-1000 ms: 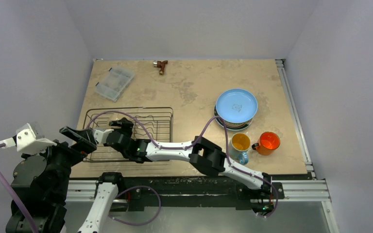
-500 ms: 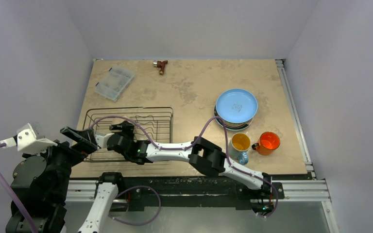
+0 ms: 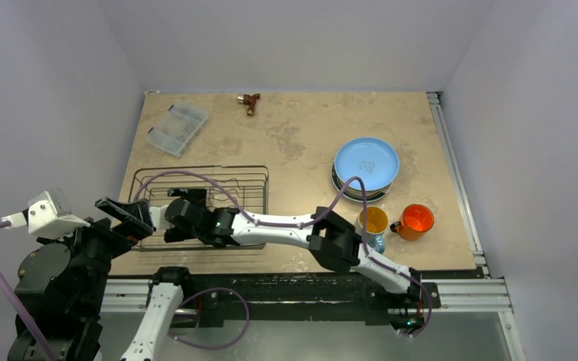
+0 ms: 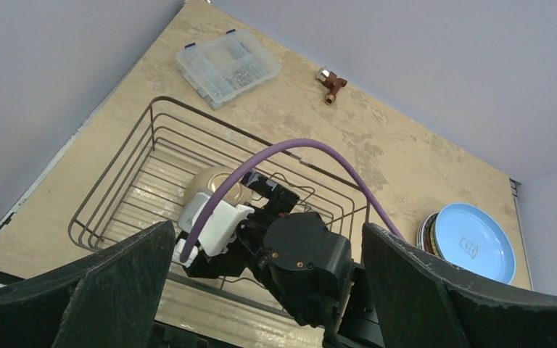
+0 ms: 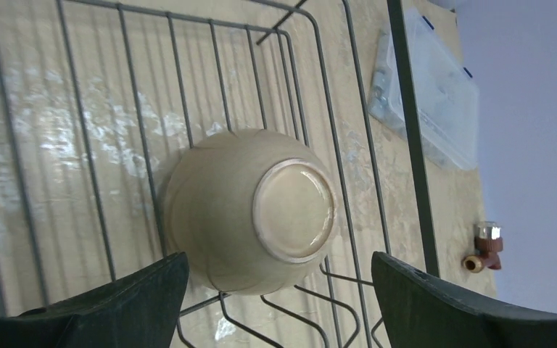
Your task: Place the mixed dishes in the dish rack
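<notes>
Twice over, holding fingers spread wide and clamping nothing: on the right gripper, hovering over the small white bowl; on the left gripper, hanging raised at the near left. Finding that bowl lying upside down, foot ring up, inside the dish rack (touching neither finger). Sitting well apart at the right: light blue plate topping a stack, with blue mug and orange mug standing just beside it.

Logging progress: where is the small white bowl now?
Right wrist view: the bowl sits upside down in the dish rack, left side, before the open right gripper.
</notes>
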### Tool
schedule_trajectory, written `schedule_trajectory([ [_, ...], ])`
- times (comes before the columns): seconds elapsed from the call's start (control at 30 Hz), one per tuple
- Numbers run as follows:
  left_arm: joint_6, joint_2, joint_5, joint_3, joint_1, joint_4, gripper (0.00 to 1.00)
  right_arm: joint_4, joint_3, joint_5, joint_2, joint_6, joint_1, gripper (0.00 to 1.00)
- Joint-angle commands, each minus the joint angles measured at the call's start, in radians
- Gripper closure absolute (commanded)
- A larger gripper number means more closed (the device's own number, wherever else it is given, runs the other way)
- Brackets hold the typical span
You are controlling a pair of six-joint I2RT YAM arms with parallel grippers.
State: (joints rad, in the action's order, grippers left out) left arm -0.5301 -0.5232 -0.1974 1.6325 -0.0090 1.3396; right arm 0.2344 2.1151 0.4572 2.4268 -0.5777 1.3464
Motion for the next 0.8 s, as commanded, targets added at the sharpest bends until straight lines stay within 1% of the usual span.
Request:
schedule_trajectory([
  [0.0, 0.028, 0.009, 0.042, 0.009, -0.004, -0.051, 0.0, 0.045, 0.002, -0.135, -0.148, 0.133, -0.001, 0.05],
  [0.2, 0.05, 0.012, 0.113, -0.042, -0.002, -0.072, 0.0, -0.004, -0.16, -0.152, -0.351, 0.337, -0.001, 0.04],
  [0.27, 0.058, 0.012, 0.153, -0.064, -0.003, -0.079, 0.0, -0.034, -0.289, -0.144, -0.436, 0.42, -0.001, 0.04],
  [0.37, 0.069, 0.029, 0.174, -0.124, -0.003, -0.102, 0.0, -0.116, -0.501, -0.141, -0.586, 0.539, -0.011, 0.05],
  [0.43, 0.082, 0.036, 0.166, -0.193, -0.003, -0.124, 0.0, -0.131, -0.607, -0.145, -0.665, 0.659, -0.031, 0.09],
  [0.5, 0.093, 0.014, 0.165, -0.272, -0.003, -0.126, 0.0, -0.172, -0.727, -0.198, -0.752, 0.772, -0.056, 0.11],
  [0.53, 0.089, -0.002, 0.155, -0.307, -0.003, -0.116, 0.0, -0.202, -0.804, -0.216, -0.801, 0.803, -0.068, 0.12],
  [0.63, 0.057, -0.04, 0.129, -0.44, -0.003, -0.121, 0.0, -0.228, -0.935, -0.235, -0.919, 0.863, -0.101, 0.12],
  [0.7, 0.023, -0.046, 0.108, -0.558, -0.003, -0.158, 0.0, -0.229, -0.986, -0.236, -0.974, 0.879, -0.118, 0.12],
  [0.77, -0.004, -0.059, 0.103, -0.636, -0.001, -0.206, 0.0, -0.254, -1.027, -0.226, -1.013, 0.886, -0.13, 0.12],
])
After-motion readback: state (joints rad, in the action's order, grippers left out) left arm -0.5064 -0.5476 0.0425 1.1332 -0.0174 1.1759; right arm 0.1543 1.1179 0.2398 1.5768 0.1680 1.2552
